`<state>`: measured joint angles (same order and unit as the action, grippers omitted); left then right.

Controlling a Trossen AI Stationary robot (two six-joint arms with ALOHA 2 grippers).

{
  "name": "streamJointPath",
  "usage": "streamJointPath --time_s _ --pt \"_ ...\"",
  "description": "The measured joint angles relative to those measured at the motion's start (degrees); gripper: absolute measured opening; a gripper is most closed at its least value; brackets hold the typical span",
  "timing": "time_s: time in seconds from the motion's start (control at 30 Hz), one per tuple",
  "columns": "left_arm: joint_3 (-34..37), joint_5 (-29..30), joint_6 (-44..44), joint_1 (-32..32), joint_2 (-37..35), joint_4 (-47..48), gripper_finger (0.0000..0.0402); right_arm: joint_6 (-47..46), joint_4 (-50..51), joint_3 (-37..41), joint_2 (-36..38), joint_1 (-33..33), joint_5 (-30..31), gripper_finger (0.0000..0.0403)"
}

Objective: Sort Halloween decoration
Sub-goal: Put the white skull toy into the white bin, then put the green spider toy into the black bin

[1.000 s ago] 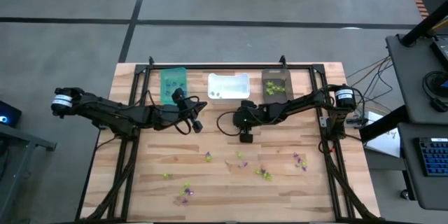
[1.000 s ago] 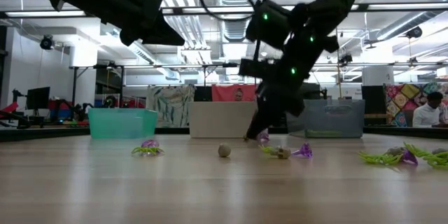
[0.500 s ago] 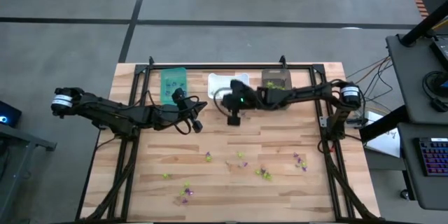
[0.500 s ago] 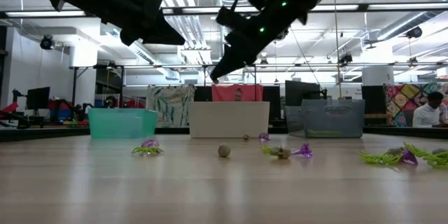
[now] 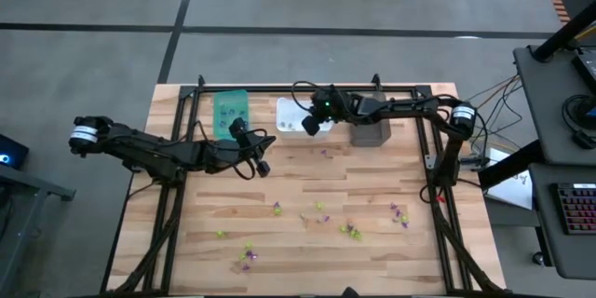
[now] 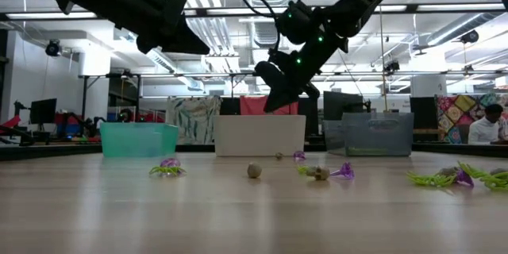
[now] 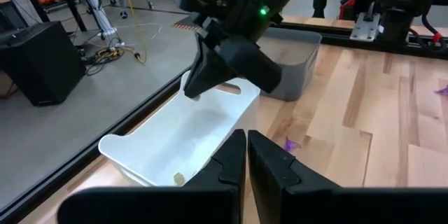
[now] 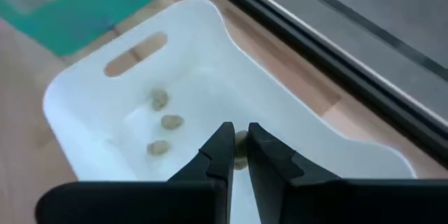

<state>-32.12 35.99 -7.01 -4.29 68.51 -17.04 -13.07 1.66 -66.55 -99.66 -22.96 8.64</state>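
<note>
The Halloween decoration shows as several tiny purple and lime-green trinkets (image 5: 352,233) scattered on the near half of the wooden table, with a few pale ones (image 6: 254,171). Three pale trinkets (image 8: 171,122) lie on the floor of the white bin (image 5: 284,104) at the far edge. My right gripper (image 8: 238,136) hangs over that bin, shut on one pale trinket (image 8: 240,155). My left gripper (image 5: 264,168) is shut and holds nothing; it hovers left of centre, near the teal bin (image 5: 231,110). My right gripper pinches the small pale trinket (image 8: 240,155) between its two fingertips. The fingers slant down from the table's right side. The trinket is lifted clear, above the white bin's inside.
A dark bin (image 5: 369,128) stands to the right of the white one, under my right arm. A black frame rail (image 5: 307,87) runs along the far edge behind the bins. One purple trinket (image 5: 323,152) lies just in front of the bins.
My right gripper has risen from the middle of the table and swung toward the far edge, rolling as it went. It now hangs over the white bin.
</note>
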Motion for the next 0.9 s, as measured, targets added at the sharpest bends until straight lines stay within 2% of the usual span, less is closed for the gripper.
streamJointPath --time_s 0.23,0.67,0.9 --pt "0.0 0.0 0.0 0.0 0.2 -0.1 0.0 0.2 -0.3 -0.1 0.0 0.5 0.3 0.0036" --pt "0.0 0.0 -0.1 0.0 0.2 -0.3 0.0 0.1 -0.5 -0.3 0.1 0.6 0.4 0.0122" --pt "0.0 0.0 -1.2 0.0 0.2 0.0 0.0 0.3 -0.2 -1.2 2.5 2.5 0.3 0.0127"
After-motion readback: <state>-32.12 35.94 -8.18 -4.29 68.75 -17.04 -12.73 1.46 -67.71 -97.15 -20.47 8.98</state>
